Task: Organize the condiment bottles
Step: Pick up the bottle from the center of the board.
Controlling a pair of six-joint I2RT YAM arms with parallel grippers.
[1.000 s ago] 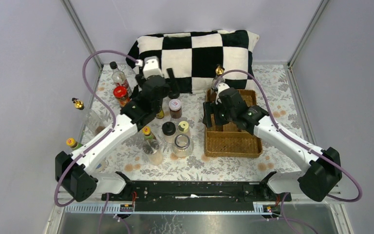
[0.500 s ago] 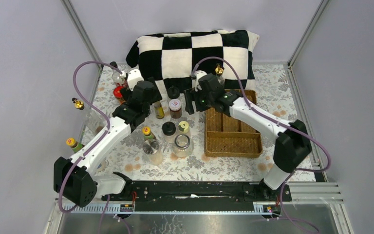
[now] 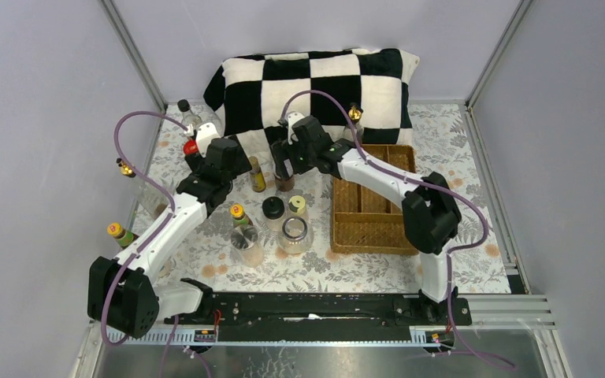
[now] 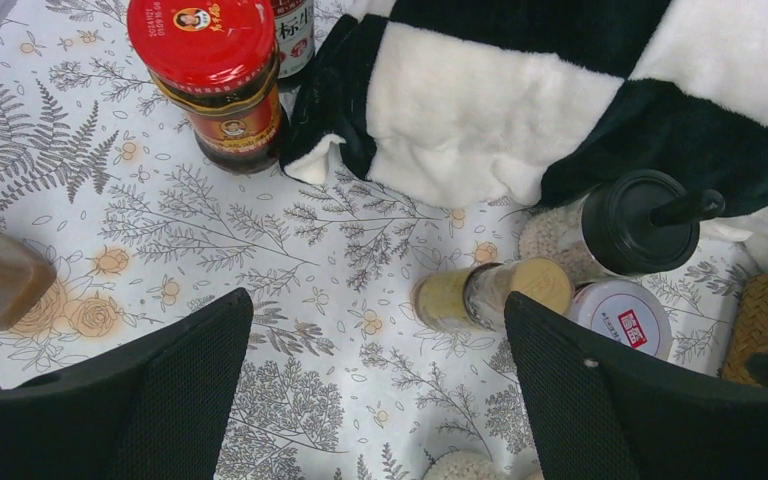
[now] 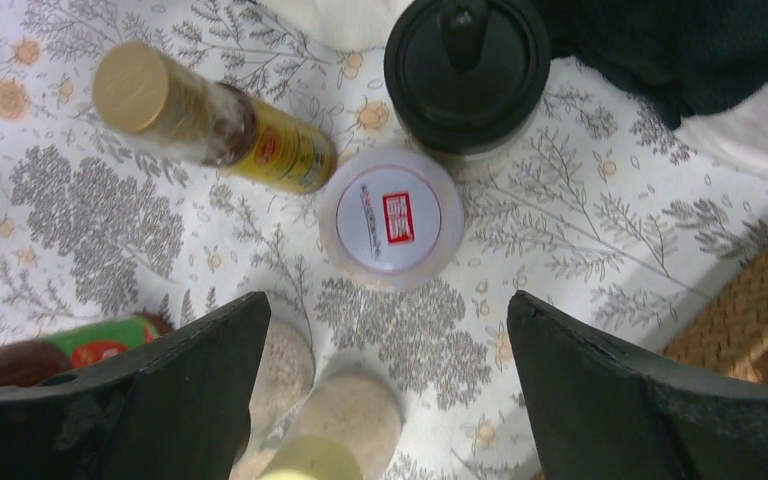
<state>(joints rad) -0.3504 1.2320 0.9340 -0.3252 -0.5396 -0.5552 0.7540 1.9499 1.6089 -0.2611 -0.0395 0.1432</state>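
**Right arm:** Your right claw point(image 5: 388, 300) hangs spread wide over the floral tablecloth point(image 5: 90, 200), gripping nothing. A white-lidded jar point(image 5: 390, 220) with a red label stands below it, just ahead of the gap between the fingers and clear of both in the wrist view. Just beside that jar are a gold-capped bottle point(image 5: 210, 125) with a yellow label and a black-lidded jar point(image 5: 465, 65). The black-lidded jar sits hard against the checkered pillow point(image 5: 640, 50). A corner of the wicker tray point(image 5: 750, 320) shows at the right of that view.

**Left arm:** Your left claw point(image 4: 376, 300) also gapes as wide as it goes and is empty, with only bare cloth between its fingers. The gold-capped bottle sits just beside the finger on the right of the wrist view; you cannot tell from here whether they touch. A red-capped jar point(image 4: 215, 80) stands well ahead on the left, at the pillow's corner.

**From above:** The condiment bottles point(image 3: 272, 207) stand on the cloth left of the tray and in front of the pillow. Short jars are grouped near the middle between your two arms, and others stand along the left edge. One gold-topped bottle point(image 3: 354, 114) stands apart at the back, by the tray's far corner.
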